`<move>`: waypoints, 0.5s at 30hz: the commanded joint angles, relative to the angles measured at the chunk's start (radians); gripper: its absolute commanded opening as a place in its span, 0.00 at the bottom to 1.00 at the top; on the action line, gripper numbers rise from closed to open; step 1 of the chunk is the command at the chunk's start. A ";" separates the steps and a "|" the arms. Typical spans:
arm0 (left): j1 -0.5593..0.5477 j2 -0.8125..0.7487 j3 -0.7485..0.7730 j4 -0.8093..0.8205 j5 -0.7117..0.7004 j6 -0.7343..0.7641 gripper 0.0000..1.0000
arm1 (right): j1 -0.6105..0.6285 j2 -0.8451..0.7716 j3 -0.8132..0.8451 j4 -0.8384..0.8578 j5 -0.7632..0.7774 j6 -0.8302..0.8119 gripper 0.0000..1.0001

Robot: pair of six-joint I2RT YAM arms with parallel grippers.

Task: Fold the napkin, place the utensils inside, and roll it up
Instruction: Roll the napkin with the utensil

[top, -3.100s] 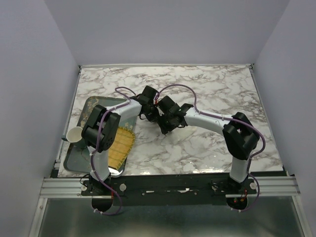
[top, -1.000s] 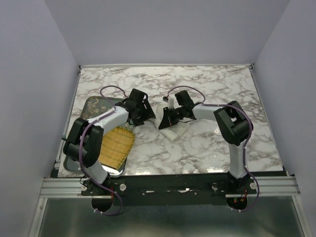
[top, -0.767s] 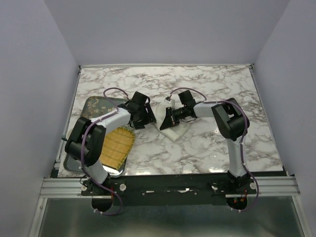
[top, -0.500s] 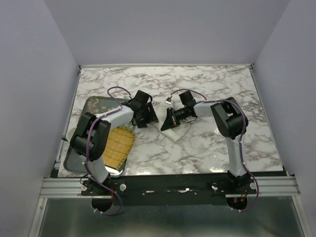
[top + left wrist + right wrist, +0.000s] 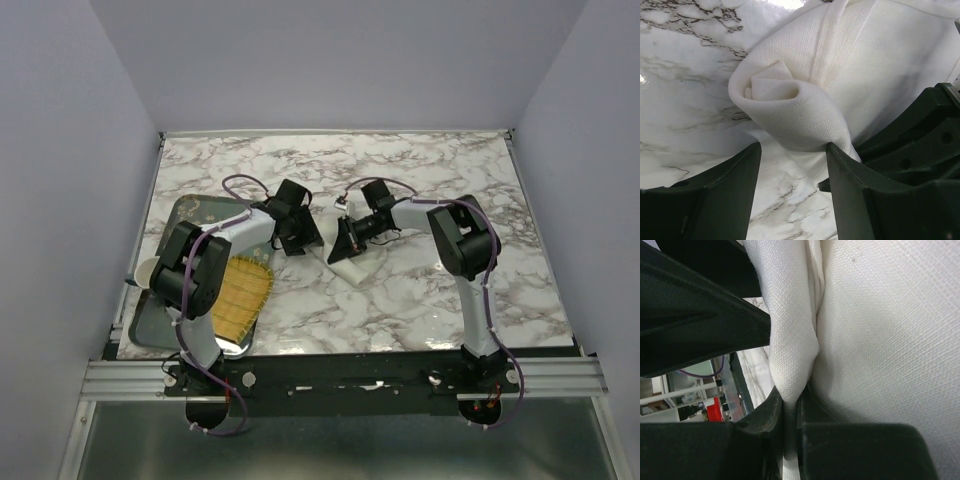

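Observation:
The cream-white napkin lies folded and partly rolled on the marble table, near the centre. Its rolled end sits just past my left gripper's fingertips. My left gripper is open, low over the table, and its right finger touches the underside of the roll. My right gripper is shut on a pinched fold of the napkin, right next to the left one. From above, the left gripper and right gripper meet at the napkin's left edge. The utensils are hidden.
A metal tray sits at the table's left side with a yellow woven mat lying across its right rim. A white cup stands by the tray, partly behind my left arm.
My left gripper has moved right, up to the napkin's rolled end, and its jaws have widened. My right gripper has closed on the fold and turned.

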 commanded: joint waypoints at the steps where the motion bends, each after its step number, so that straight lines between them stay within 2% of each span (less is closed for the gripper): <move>1: 0.001 0.095 -0.015 0.011 -0.049 0.004 0.62 | 0.014 0.021 -0.005 -0.145 0.174 -0.099 0.20; 9: 0.001 0.094 -0.036 0.024 -0.031 0.004 0.60 | 0.014 -0.126 0.105 -0.373 0.361 -0.147 0.38; 15: -0.002 0.109 -0.018 0.029 -0.017 0.007 0.59 | 0.026 -0.229 0.119 -0.421 0.536 -0.154 0.45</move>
